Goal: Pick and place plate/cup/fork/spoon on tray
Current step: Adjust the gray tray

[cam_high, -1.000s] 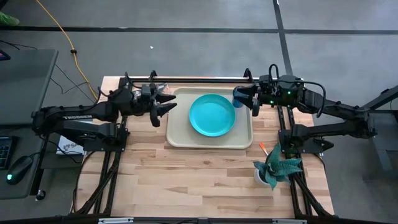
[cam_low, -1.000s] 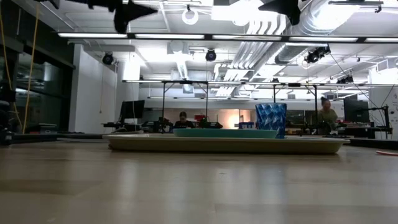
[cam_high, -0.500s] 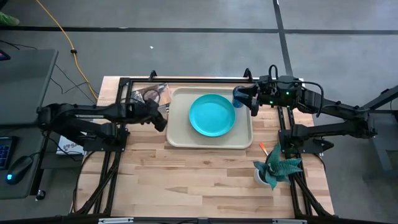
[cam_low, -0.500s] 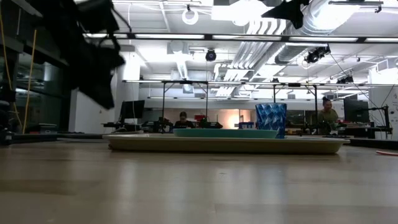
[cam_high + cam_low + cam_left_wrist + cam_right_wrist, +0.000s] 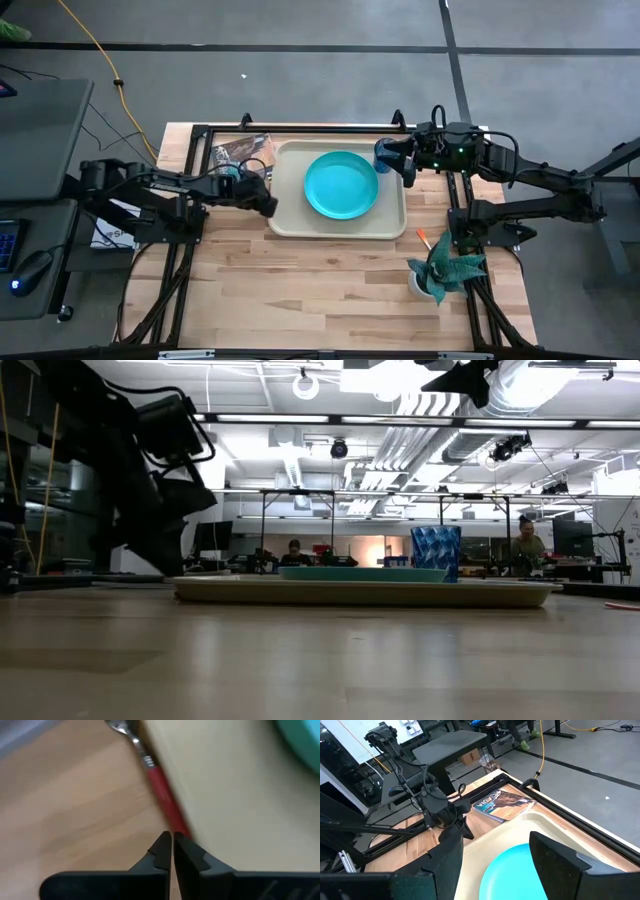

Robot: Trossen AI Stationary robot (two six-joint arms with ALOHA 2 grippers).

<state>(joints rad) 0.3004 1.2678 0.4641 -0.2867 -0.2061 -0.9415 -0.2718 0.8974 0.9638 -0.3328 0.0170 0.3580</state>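
Observation:
The beige tray (image 5: 290, 222) holds the turquoise plate (image 5: 341, 184) and, in its far right corner, the blue cup (image 5: 436, 553). The red-handled fork (image 5: 159, 787) lies on the table along the tray's left rim, tines toward the far edge. My left gripper (image 5: 172, 842) is shut and points steeply down at the handle's near end; in the high view it (image 5: 264, 201) is beside the tray's left rim. My right gripper (image 5: 495, 865) hangs open, high above the cup. The orange-handled spoon (image 5: 423, 238) lies on the table right of the tray. My left gripper's shut fingertips (image 5: 162, 845) stand at the near end of the fork's red handle (image 5: 176, 824), coming from above at a slant. I cannot tell whether they touch it. The fork lies flat on the table against the tray's rim.
A brown printed booklet (image 5: 238, 153) lies at the far left of the table, behind my left gripper. A white pot with a teal plant (image 5: 444, 270) stands near the right edge. Bare wood stretches along the near side of the table (image 5: 320, 290).
My left gripper has come down from well above the table to the tabletop beside the tray's left rim, moving slightly toward the near edge. It has tipped from about level to steeply downward, and its fingers have shut. The plate, cup and tray have kept still.

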